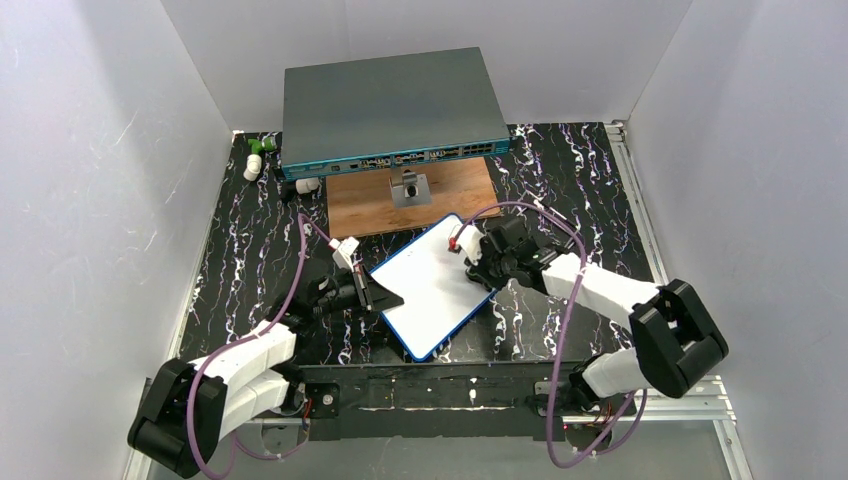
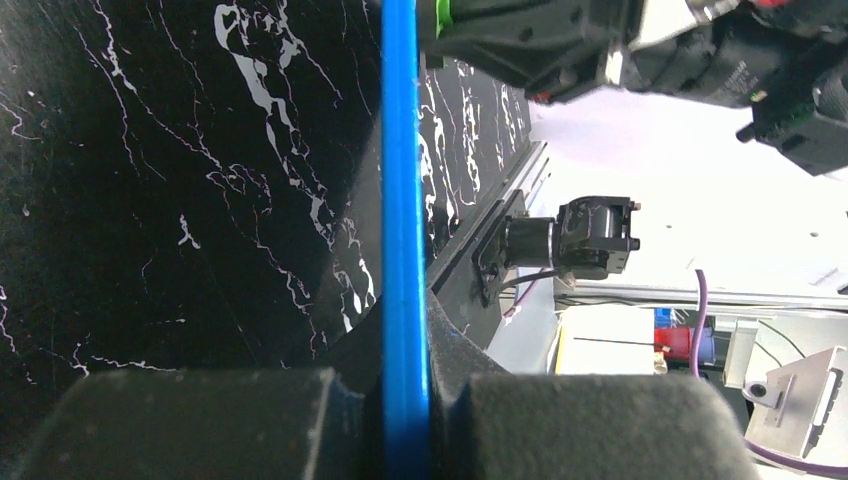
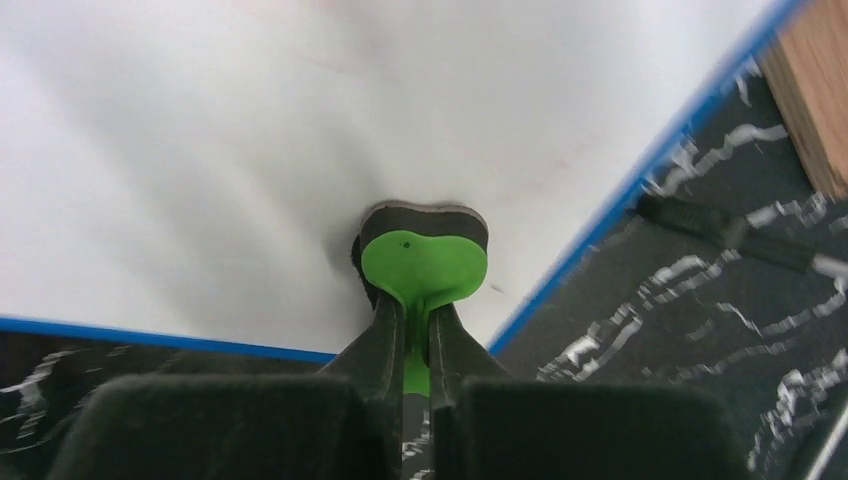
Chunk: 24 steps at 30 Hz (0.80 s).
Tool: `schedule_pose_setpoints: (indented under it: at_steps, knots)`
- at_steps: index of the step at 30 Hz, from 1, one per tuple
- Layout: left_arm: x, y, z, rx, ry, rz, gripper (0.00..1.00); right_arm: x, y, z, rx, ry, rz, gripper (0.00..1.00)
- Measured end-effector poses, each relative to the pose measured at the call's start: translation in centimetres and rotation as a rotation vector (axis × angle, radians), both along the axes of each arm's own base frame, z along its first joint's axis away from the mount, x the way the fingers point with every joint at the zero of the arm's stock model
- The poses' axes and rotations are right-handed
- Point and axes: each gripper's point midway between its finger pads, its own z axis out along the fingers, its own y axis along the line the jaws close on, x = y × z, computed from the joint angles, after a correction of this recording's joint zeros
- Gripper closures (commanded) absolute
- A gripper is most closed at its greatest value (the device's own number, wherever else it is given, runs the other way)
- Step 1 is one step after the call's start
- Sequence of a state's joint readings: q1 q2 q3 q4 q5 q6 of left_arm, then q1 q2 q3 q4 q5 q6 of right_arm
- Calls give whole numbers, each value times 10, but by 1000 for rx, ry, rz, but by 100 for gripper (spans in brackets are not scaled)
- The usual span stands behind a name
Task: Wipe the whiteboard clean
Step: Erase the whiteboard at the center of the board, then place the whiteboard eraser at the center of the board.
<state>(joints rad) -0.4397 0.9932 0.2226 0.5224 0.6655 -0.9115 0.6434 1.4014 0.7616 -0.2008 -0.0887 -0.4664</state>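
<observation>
At the middle of the desk (image 1: 590, 190), just in front of the wooden board (image 1: 355, 210), the whiteboard (image 1: 425, 290) sat turned at an angle. The left end effector (image 1: 388, 298) was clenched on its blue frame (image 2: 403, 250) at the left edge, bracing it. The right end effector (image 1: 478, 262) grasped a green eraser (image 3: 424, 258), whose dark pad pressed on the white face near the right edge. The board looked almost clean, with only faint reddish traces. The erasing seemed nearly done, with perhaps a last pass left.
</observation>
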Motion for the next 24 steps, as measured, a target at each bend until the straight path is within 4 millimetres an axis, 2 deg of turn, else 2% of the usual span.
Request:
schedule_pose_setpoints:
  at_steps: [3, 5, 9, 11, 13, 16, 19, 21, 24]
  knots:
    - [1, -1, 2, -5, -8, -1, 100, -27, 30, 13, 61, 10, 115, 99]
    - [1, -1, 2, -8, -10, -1, 100, -61, 61, 23, 112, 28, 248, 99]
    - [2, -3, 6, -21, -18, -5, 100, -122, 109, 46, 188, 134, 471, 99]
    - [1, -3, 8, -22, -28, -8, 100, -130, 120, 60, 211, 167, 507, 99]
    - [-2, 0, 9, -7, -43, -13, 100, -124, 121, 75, 222, 174, 516, 99]
    - [-6, 5, 17, 24, -95, -24, 100, -105, 99, 89, 223, 183, 492, 98]
    - [-9, 10, 34, 57, -183, -33, 100, -79, 48, 92, 214, 194, 389, 93]
    - [-9, 13, 45, 83, -238, -41, 100, -65, 8, 87, 204, 166, 287, 91]
    - [-9, 17, 59, 134, -291, -59, 100, -72, -34, 65, 148, 152, 194, 91]
